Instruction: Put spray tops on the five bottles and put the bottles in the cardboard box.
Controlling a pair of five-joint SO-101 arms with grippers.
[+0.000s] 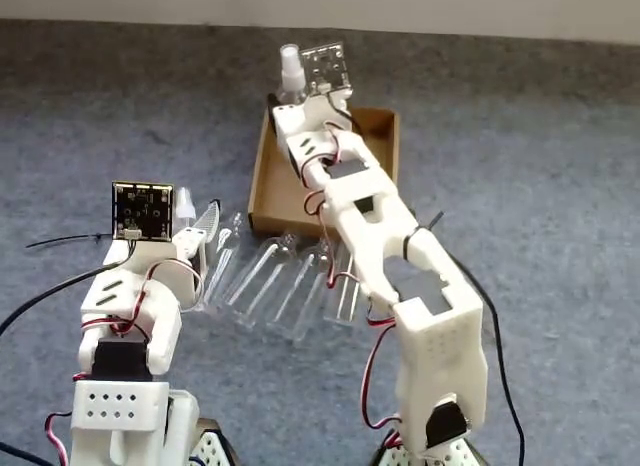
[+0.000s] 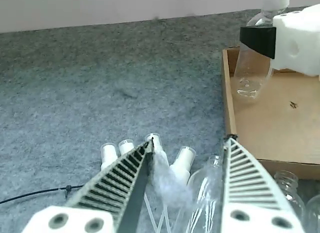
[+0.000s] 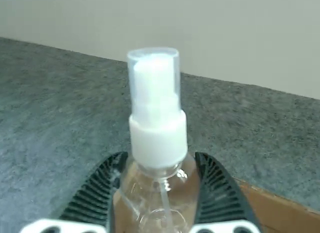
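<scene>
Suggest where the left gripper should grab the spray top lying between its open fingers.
Probably the white collar of the spray top, left gripper coming straight down and closing across it. It lies flat on the carpet, and an open bottle lies close beside, so a sideways approach looks blocked.

Cardboard box (image 1: pixel 259 191) at table's 12 o'clock. Empty bottles (image 1: pixel 268 276) at box's 6 o'clock. Spray tops (image 2: pixel 184 159) at bottles' 9 o'clock, below left gripper (image 2: pixel 190 139). Capped bottle (image 3: pixel 157 138) in right gripper (image 1: pixel 300 98), over box's 11 o'clock corner.

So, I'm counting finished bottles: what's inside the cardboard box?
The brown cardboard box shows bare floor; the right end effector holds one clear spray-topped bottle at its far corner. The white arm hides the middle.
</scene>
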